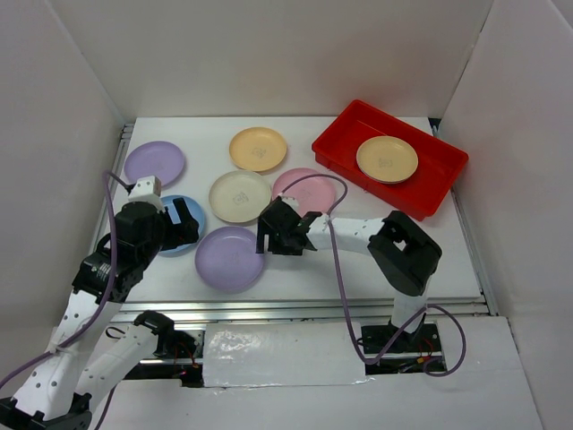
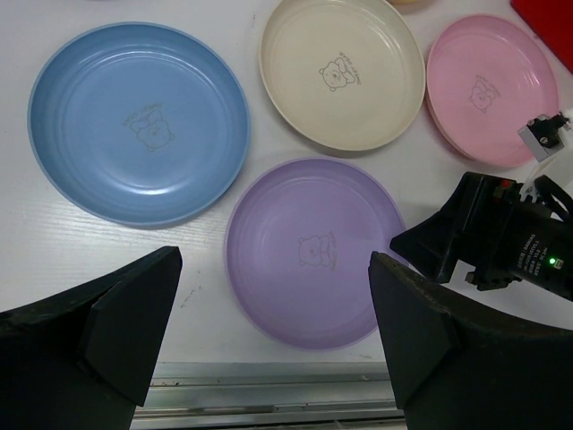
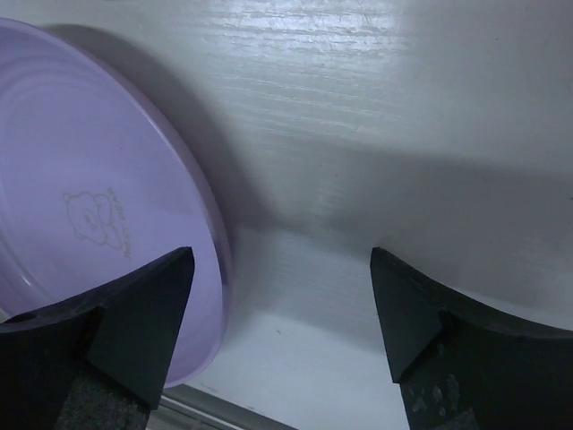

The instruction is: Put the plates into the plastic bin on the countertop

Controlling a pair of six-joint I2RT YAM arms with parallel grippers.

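Observation:
Several pastel plates lie on the white countertop (image 1: 376,260): lilac (image 1: 154,163), yellow-orange (image 1: 258,149), cream (image 1: 240,195), pink (image 1: 309,188), blue (image 1: 199,219) and a nearer lilac plate (image 1: 230,258). One cream plate (image 1: 387,159) rests in the red plastic bin (image 1: 430,179). My left gripper (image 1: 186,224) hangs open above the blue plate (image 2: 139,121), holding nothing. My right gripper (image 1: 285,235) is open and low at the right rim of the near lilac plate (image 3: 89,206). Its left finger (image 3: 134,313) is over the rim and its right finger is over bare countertop.
White walls close in the left, back and right. A metal rail (image 1: 313,309) runs along the near edge of the countertop. In the left wrist view my right gripper (image 2: 501,242) sits just right of the near lilac plate (image 2: 313,251), below the pink plate (image 2: 491,90).

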